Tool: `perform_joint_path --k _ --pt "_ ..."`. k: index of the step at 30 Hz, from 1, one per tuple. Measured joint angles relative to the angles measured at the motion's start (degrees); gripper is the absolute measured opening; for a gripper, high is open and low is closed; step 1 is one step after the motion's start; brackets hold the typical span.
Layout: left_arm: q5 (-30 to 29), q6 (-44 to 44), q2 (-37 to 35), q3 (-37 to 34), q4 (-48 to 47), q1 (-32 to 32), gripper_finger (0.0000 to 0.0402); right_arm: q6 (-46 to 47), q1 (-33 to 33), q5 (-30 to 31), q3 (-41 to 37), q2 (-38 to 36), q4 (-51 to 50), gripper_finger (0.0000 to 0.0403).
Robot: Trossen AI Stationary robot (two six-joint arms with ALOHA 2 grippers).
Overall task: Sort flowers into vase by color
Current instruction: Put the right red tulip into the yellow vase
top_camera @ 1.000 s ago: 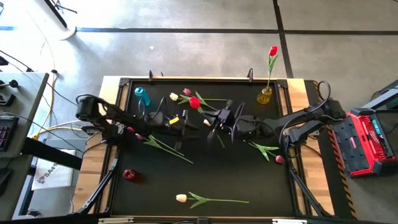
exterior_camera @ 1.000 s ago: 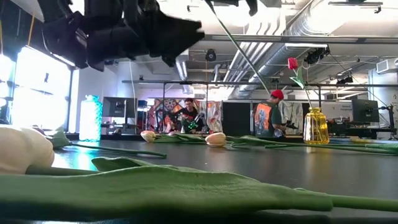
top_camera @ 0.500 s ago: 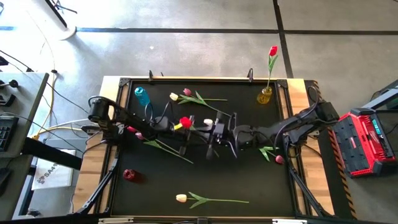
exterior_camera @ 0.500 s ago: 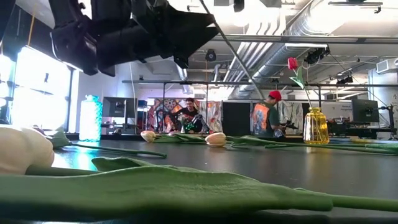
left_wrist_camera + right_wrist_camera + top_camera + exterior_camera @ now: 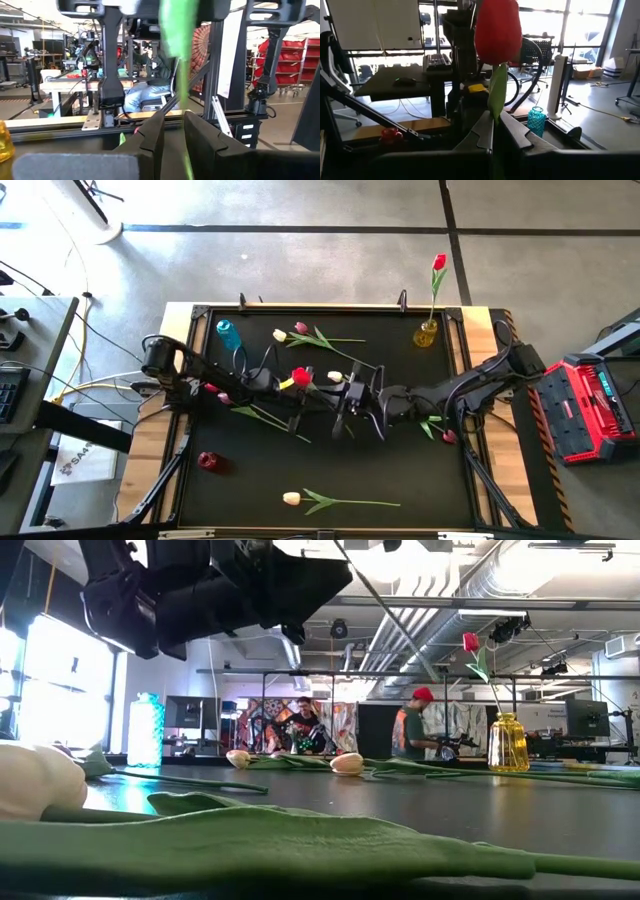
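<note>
Right gripper (image 5: 496, 120): you have it over the middle of the table, clamped on the stem of the red tulip (image 5: 497, 30), whose head stands just above the fingers.
Left gripper (image 5: 174, 117): it faces the right one from the left, just beside it, with the same green stem running between its halves; you cannot tell whether it grips.
Table (image 5: 400, 480): black, framed on all sides. Your widest open room is the near half.
Near edge: one cream tulip (image 5: 291, 498) lies along it.
Yellow vase (image 5: 426, 334): far right corner, holding one upright red flower (image 5: 438, 263), well apart from both grippers.
Teal vase (image 5: 228, 333): far left corner.
Red vase (image 5: 207, 461): near left edge.
Far side: loose tulips (image 5: 300, 332) lie between the teal and yellow vases.
Right edge: a maroon tulip (image 5: 449, 436) lies under the right arm.
</note>
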Motion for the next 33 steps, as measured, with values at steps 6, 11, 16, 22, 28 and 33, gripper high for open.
perform_joint_path --k 6,11,16,22,28,33 --pt "0.0 1.6 0.0 0.5 0.0 -1.1 0.0060 -0.1 -0.9 0.0 0.0 0.3 0.0 0.0000" --pt "0.0 2.0 0.0 0.5 -0.1 -1.3 0.0060 -0.1 -0.9 0.0 0.0 0.3 0.0 0.0000" --pt "-0.4 1.6 0.0 0.5 -0.4 -1.3 0.0051 -0.1 -0.9 -2.7 0.0 0.3 -1.0 0.0000" --pt "-0.5 1.6 0.0 0.5 -1.4 -1.3 0.0008 1.4 -0.9 -5.3 0.0 0.3 -4.6 0.0000" --pt "-0.8 1.6 0.0 0.5 -3.5 -0.8 0.0002 0.9 -0.8 -5.2 0.0 0.3 -6.5 0.0000" --pt "-0.7 1.5 0.0 0.5 -6.4 0.4 0.0001 -1.9 0.2 -5.4 0.0 -0.2 -10.3 0.0021"
